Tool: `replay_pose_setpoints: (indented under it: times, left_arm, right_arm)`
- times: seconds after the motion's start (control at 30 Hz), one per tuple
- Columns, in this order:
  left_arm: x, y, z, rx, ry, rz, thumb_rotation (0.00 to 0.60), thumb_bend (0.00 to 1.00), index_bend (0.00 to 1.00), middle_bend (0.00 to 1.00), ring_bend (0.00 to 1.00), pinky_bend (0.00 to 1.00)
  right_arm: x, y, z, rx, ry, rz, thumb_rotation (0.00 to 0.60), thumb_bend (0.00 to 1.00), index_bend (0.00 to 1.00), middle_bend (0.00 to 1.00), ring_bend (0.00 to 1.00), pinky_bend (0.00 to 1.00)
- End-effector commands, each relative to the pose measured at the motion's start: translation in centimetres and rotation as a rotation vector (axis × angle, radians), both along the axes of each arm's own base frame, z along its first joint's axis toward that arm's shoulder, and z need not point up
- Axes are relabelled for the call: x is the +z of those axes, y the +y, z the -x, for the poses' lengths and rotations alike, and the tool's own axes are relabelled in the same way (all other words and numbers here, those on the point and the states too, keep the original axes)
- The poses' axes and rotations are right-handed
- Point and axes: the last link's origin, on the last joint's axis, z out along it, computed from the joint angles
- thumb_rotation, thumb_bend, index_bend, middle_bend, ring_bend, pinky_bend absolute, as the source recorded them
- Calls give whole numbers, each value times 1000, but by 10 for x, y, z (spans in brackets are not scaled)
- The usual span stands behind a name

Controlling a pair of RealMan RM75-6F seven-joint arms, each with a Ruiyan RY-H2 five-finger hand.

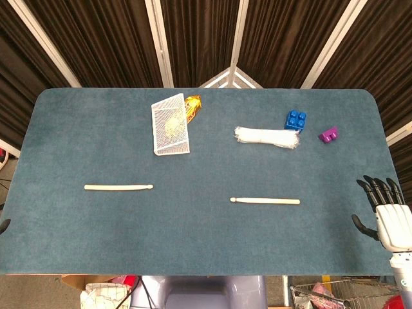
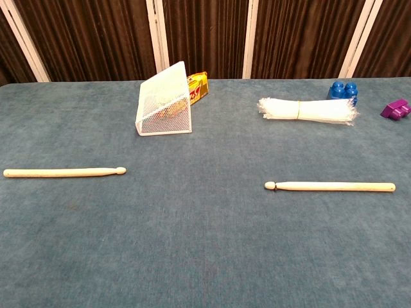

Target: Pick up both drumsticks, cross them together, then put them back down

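Observation:
Two pale wooden drumsticks lie flat on the blue table, both running left to right. The left drumstick (image 1: 118, 187) (image 2: 63, 172) has its tip pointing right. The right drumstick (image 1: 266, 201) (image 2: 330, 187) has its tip pointing left. My right hand (image 1: 385, 215) hovers over the table near its right edge, fingers spread and holding nothing, well right of the right drumstick. Only a dark sliver of my left hand (image 1: 2, 225) shows at the frame's left edge, far from the left drumstick. The chest view shows neither hand.
At the back stand a tipped white mesh basket (image 1: 170, 125) (image 2: 163, 102) with a yellow packet (image 1: 193, 106) behind it, a bundle of white straws (image 1: 268, 136) (image 2: 307, 110), a blue brick (image 1: 295, 120) and a purple brick (image 1: 328, 134).

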Motion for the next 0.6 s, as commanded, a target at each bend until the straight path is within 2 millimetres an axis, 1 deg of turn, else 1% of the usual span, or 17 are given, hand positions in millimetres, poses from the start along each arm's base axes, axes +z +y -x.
replay_pose_setpoints:
  times: [0.03, 0.13, 0.23, 0.33, 0.47, 0.6]
  left_arm:
    - [0, -1, -1, -2, 5, -3, 600, 290, 53, 0, 0, 0]
    - [-1, -2, -3, -4, 8, -3, 600, 290, 54, 0, 0, 0]
    - [-2, -3, -3, -6, 11, 2, 600, 290, 54, 0, 0, 0]
    - [-4, -2, -4, -8, 15, 7, 600, 290, 53, 0, 0, 0]
    - [-7, -2, -6, -10, 18, 17, 600, 290, 52, 0, 0, 0]
    - [-8, 0, -5, -5, 18, 22, 600, 290, 51, 0, 0, 0]
  right_arm:
    - [-1, 0, 0, -5, -4, -7, 600, 325, 151, 129, 120, 19]
    - [-3, 0, 0, -11, -13, -24, 600, 325, 156, 129, 120, 12]
    - [-4, 1, -2, -17, -32, -30, 600, 324, 192, 131, 120, 11]
    - [-7, 2, -8, -9, -65, -36, 600, 325, 233, 159, 124, 11]
    - [-20, 5, -21, 11, -105, -75, 600, 324, 274, 203, 147, 11]
    - [-33, 2, -35, 25, -102, -109, 600, 325, 292, 211, 151, 10]
